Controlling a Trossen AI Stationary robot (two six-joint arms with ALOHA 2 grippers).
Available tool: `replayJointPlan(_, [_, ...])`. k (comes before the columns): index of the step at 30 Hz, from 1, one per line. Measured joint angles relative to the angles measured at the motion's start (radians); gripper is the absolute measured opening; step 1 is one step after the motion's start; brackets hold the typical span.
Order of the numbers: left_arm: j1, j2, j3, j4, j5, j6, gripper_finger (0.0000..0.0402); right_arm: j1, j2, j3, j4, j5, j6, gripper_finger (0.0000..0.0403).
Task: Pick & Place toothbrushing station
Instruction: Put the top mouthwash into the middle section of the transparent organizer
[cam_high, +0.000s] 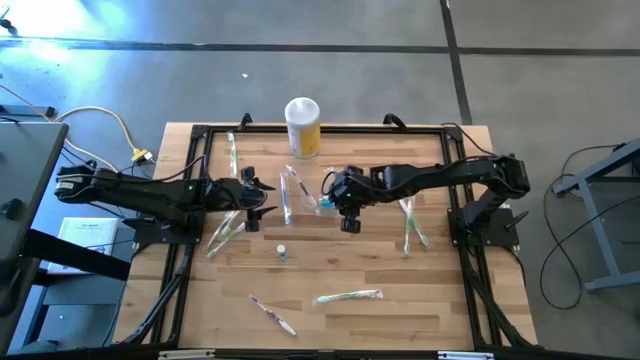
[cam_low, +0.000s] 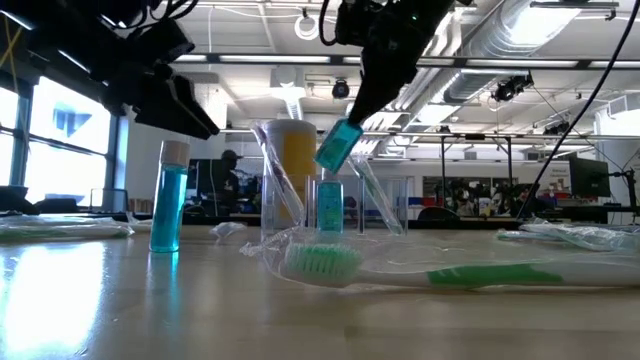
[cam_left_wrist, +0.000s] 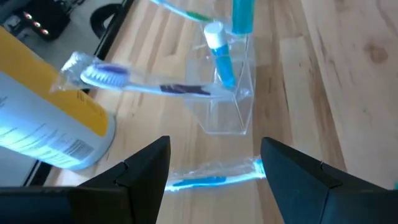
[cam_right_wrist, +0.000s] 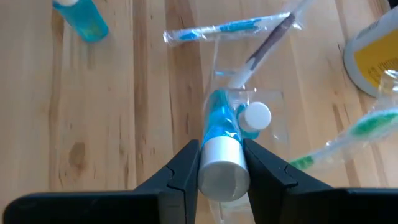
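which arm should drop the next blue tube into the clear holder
Right. The right gripper is already shut on a blue tube, tilted directly above the clear holder, which already has one tube in it. The left gripper is open and empty beside the holder, so it would need to fetch something first.

Yellow canister (cam_left_wrist: 43, 118) — cut off at frame edge; label print unreadable.

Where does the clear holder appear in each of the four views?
High view: the holder is at table centre, just left of the right gripper.
Low view: centre, behind the green toothbrush.
Left wrist view: upper centre.
Right wrist view: centre, beyond the held blue tube.
Shared landmark: the yellow canister, close to the holder in all views.
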Motion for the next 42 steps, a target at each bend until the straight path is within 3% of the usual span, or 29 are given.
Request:
replayJointPlan(11, [0.019, -0.001, 0.0, 0.032, 0.02, 0.0, 0.0244, -0.014, 0.0, 0.0, -0.072, -0.002, 0.001, 0.009])
replayJointPlan(42, [0.019, 0.0, 0.001, 0.046, 0.073, 0.001, 0.0244, -0.072, 0.087, -0.001, -0.024, -0.088, -0.084, 0.0091])
